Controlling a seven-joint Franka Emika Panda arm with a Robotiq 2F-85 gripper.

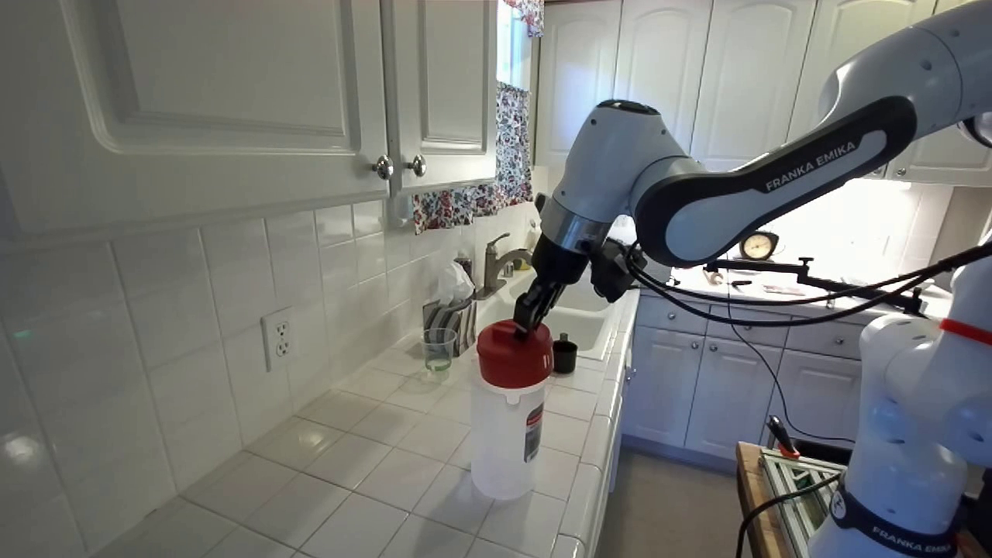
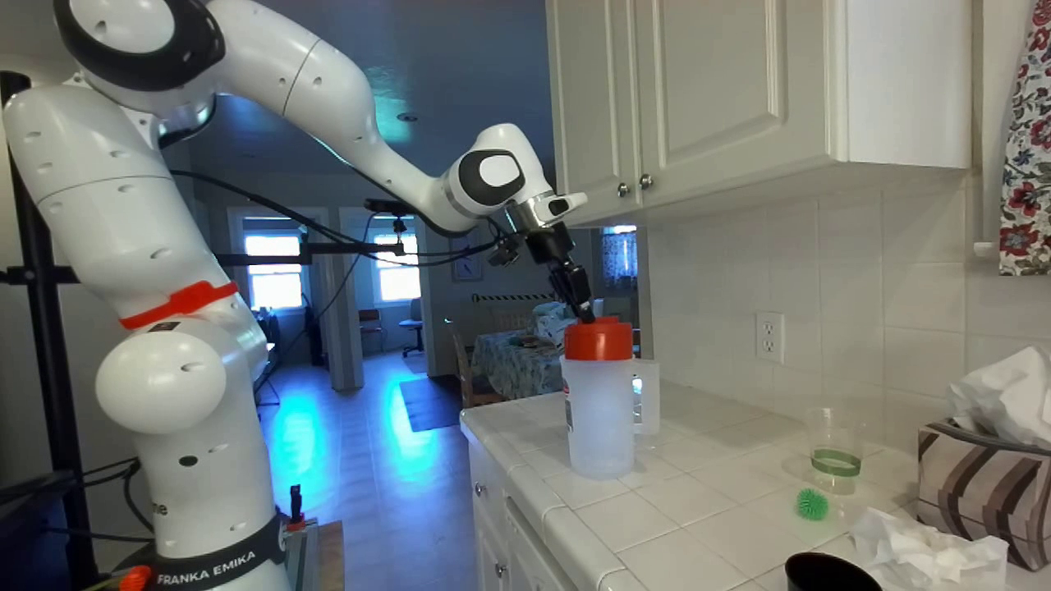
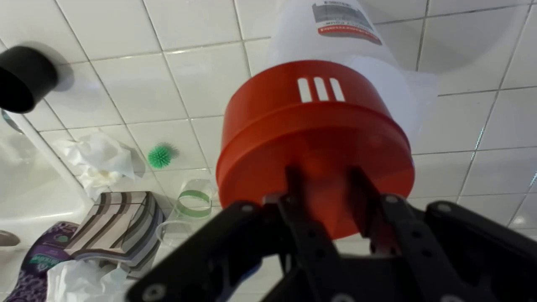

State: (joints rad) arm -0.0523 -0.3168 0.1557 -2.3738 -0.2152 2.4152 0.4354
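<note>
We see the black two-fingered gripper drawn together until only a narrow gap is left, and a raised ridge on top of the round red plastic lid fills that gap. Close up the ridge is blurred, but we take this as a pinch on it. The lid sits on the mouth of the tall translucent white plastic pitcher, which stands upright on the white tiled counter.

We judge the step in hand to be gripping the lid, and we see no sign of it parting from the pitcher. As we read it, the next move calls for a firm pinch and steady motion, since a sideways pull could tip the pitcher.

Relative to the gripper, the lid lies right at the fingertips, touching them, with the pitcher directly below the lid. In both exterior views we see the gripper come down at a slant. The clear plastic cup with a green band and the spiky green ball stand apart from it.
</note>
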